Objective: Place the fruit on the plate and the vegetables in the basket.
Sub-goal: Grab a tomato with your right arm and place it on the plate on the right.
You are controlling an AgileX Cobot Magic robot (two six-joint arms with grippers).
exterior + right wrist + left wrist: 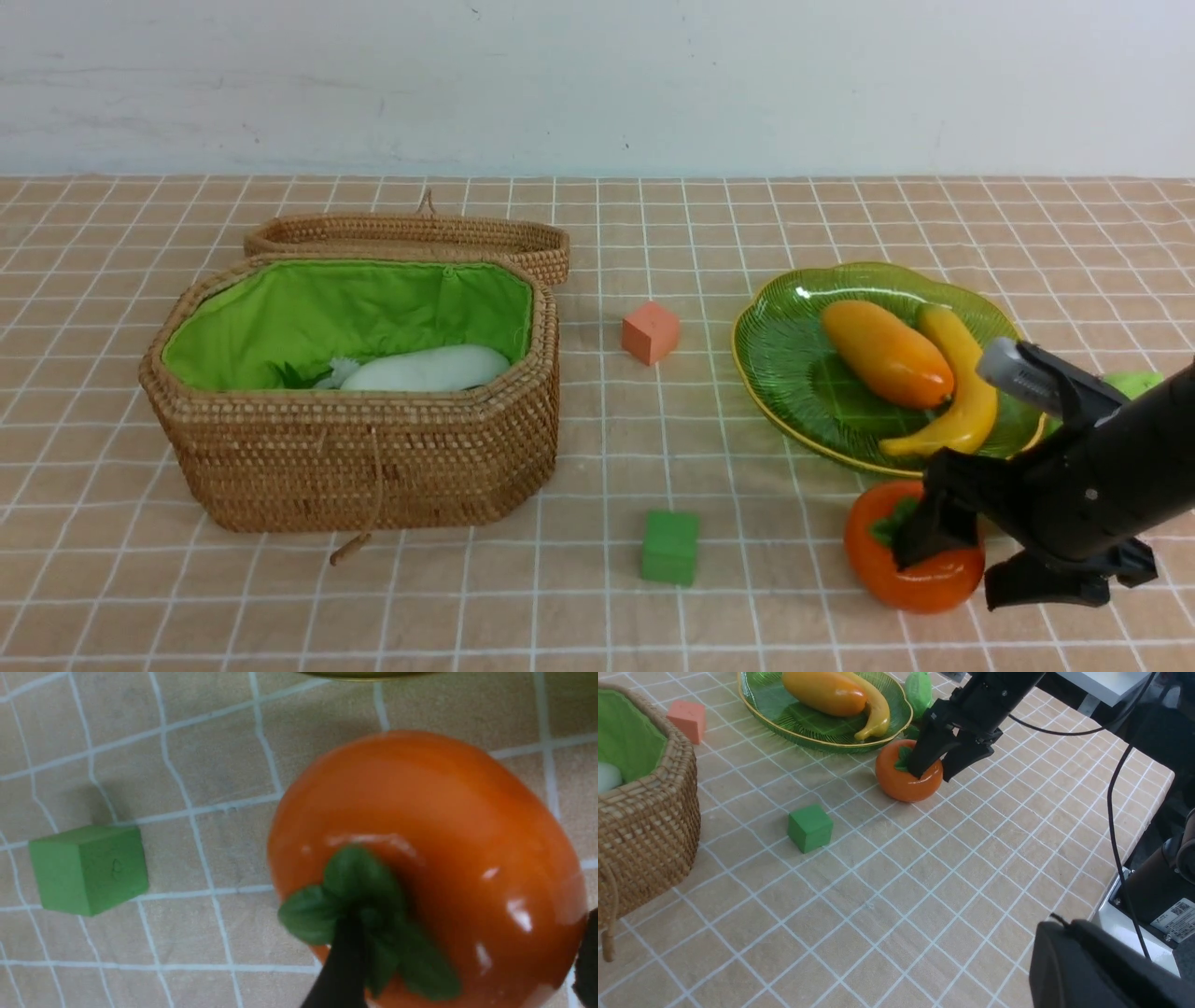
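Right gripper (957,577) wide, straddling one persimmon (873,560), finger (338,970) on leaf cap; left gripper (1087,961) closed. Plate (784,364) at its 12 o'clock: one mango (887,353), one banana (966,401).

Mango (887,353), banana (962,392) on plate (784,364); persimmon (873,565) beside it; radish (429,369) in basket (373,457).

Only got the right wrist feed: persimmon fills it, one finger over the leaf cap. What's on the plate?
Observer: The mango and the banana lie on the plate. The persimmon sits on the table just off its near rim.
Operator: Is the end effector around the persimmon?
Observer: The right end effector is open. Its second finger is down beside the fruit, on the robot's right.
Operator: Any vegetables sorted?
Observer: A white radish lies in the open basket.
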